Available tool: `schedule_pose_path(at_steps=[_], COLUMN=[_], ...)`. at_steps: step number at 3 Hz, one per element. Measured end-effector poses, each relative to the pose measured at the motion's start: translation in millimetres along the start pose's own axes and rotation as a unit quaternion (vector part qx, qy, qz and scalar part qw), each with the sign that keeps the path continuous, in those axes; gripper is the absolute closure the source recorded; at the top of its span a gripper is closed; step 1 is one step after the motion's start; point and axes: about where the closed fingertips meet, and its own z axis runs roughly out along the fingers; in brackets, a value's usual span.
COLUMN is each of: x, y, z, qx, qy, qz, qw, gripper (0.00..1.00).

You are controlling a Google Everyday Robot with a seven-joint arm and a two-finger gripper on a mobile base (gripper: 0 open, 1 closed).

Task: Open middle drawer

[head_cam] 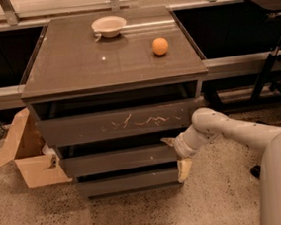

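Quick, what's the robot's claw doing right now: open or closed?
The gripper: at the right end of the middle drawer; it is open.

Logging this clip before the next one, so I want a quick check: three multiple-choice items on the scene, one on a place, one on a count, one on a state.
1. Where is the gripper?
A) resting on the floor
B) at the right end of the middle drawer
C) raised overhead
2. How many drawers does the cabinet show?
A) two
B) three
C) five
3. The cardboard box is:
A) open
B) taped shut
C) flattened
Answers: 1 B, it sits at that drawer's right end. 2 B, three fronts are stacked. 3 A, its flap stands up.
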Motion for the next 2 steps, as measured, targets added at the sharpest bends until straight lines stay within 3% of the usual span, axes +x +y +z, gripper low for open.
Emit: schedule_pose_path(at_steps=[2], x=[17.7], y=[-22.4], z=[28.1], qx=[0.002], qy=[0.008], qz=[0.004], qw=[1.0000], gripper=[0.01])
